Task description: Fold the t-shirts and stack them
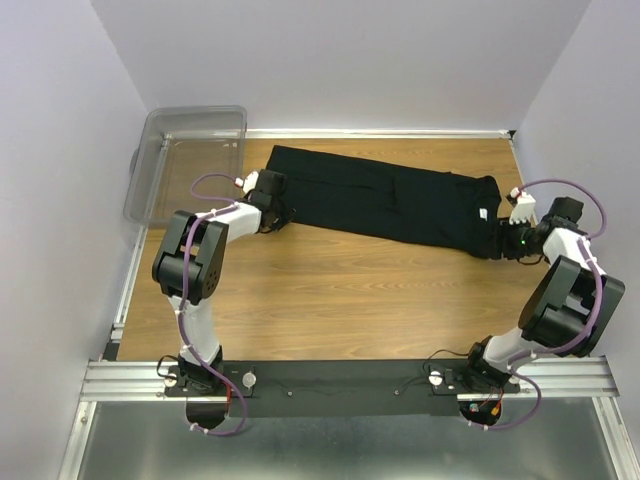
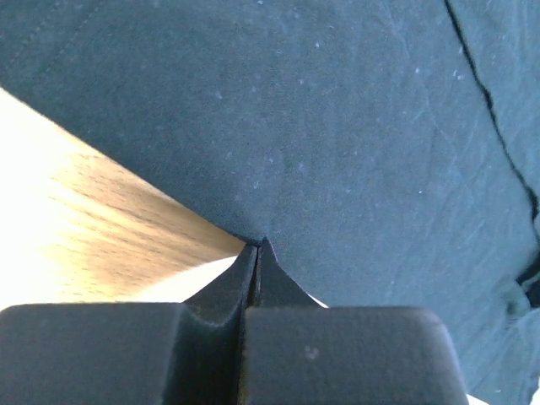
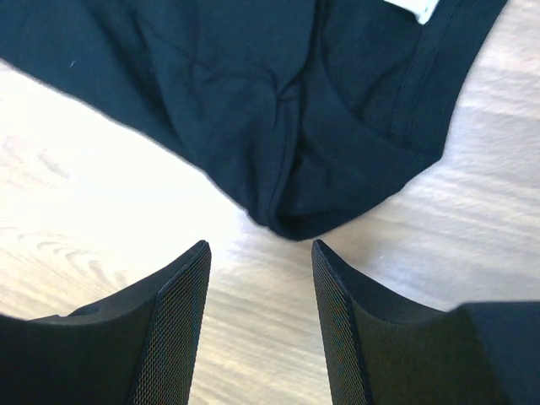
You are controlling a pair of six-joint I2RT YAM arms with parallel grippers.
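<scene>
On your brown wooden table [image 1: 330,300], toward 12 o'clock, the long folded black cloth t-shirt [image 1: 385,205] lies flat. Your left claw [image 2: 256,246] is pinched tight on its 9 o'clock edge. Your right claw [image 3: 260,249] waits with fingers spread, just beside its 3 o'clock end.
</scene>
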